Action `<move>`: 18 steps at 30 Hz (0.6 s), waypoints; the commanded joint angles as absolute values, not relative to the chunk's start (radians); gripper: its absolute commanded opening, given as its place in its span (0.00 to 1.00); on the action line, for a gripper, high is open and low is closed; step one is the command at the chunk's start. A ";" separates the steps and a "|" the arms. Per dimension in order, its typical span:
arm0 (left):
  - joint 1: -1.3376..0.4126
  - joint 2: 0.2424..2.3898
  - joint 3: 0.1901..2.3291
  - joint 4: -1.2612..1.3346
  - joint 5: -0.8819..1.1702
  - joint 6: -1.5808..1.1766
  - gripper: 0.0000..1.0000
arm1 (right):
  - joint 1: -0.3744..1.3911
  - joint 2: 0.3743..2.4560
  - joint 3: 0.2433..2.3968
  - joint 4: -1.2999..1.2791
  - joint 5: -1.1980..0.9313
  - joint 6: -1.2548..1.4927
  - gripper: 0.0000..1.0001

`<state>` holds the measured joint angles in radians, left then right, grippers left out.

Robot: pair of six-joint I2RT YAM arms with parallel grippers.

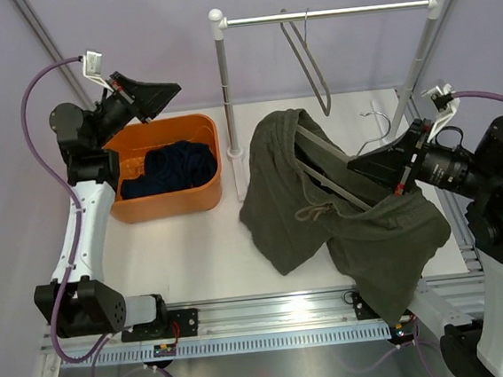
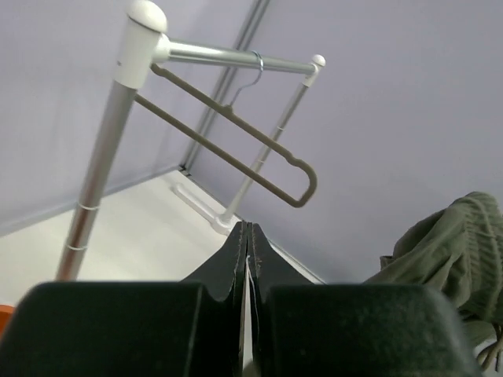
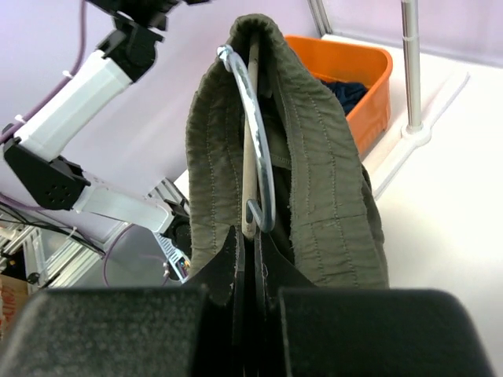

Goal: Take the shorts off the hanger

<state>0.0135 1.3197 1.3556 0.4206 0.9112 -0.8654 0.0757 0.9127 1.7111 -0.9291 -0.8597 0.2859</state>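
Since the olive shorts (image 1: 326, 217), draped on the hanger (image 3: 255, 133) right of the orange bin (image 1: 168, 203), look soft and limp, we would pinch them at the waist; our right tool (image 3: 250, 236) clamps the hanger, while the left tool (image 2: 247, 236) is closed and empty.

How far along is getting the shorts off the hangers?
Done: navy shorts lie in the bin; a bare hanger hangs on the rail. In hand: the right gripper grips a second hanger with olive shorts draped over it. To do: pulling those off; the left gripper is shut, empty.
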 commanded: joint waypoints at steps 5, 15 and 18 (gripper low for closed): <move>-0.058 1.371 1.387 0.727 1.093 -1.026 0.08 | 0.071 0.933 1.769 -0.873 -0.900 0.305 0.00; -0.235 1.391 1.354 0.839 1.250 -0.991 0.73 | 0.072 1.017 1.877 -0.822 -0.960 0.374 0.00; -0.252 1.394 1.347 0.804 1.265 -0.948 0.76 | 0.072 1.048 1.922 -0.808 -0.976 0.393 0.00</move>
